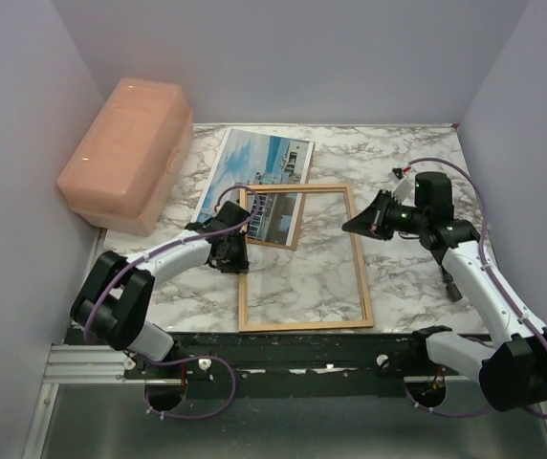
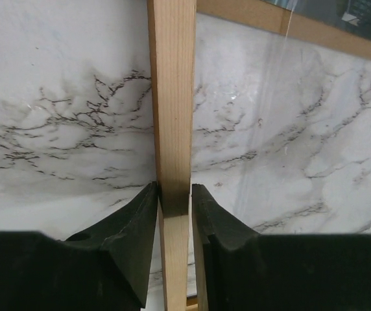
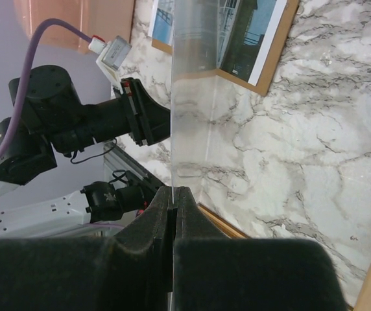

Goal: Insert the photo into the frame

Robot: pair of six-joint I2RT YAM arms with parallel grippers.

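Here the left gripper [image 2: 174,194] clamps a side rail of the frame [image 2: 172,97]; the right gripper [image 3: 174,197] pinches a thin clear pane [image 3: 195,97].

Matt wooden frame [image 2: 172,97], glossy marbled table [image 1: 400,287], pink plastic box [image 1: 125,153], clear glossy pane [image 3: 195,78].

My counter [image 1: 403,158] is white marble with grey veins, walled in pale lilac on three sides. A pink plastic box [image 1: 125,153], lid shut, sits at its far left corner beside the wall. A clear pane [image 3: 189,97] stands edge-on over the marble.
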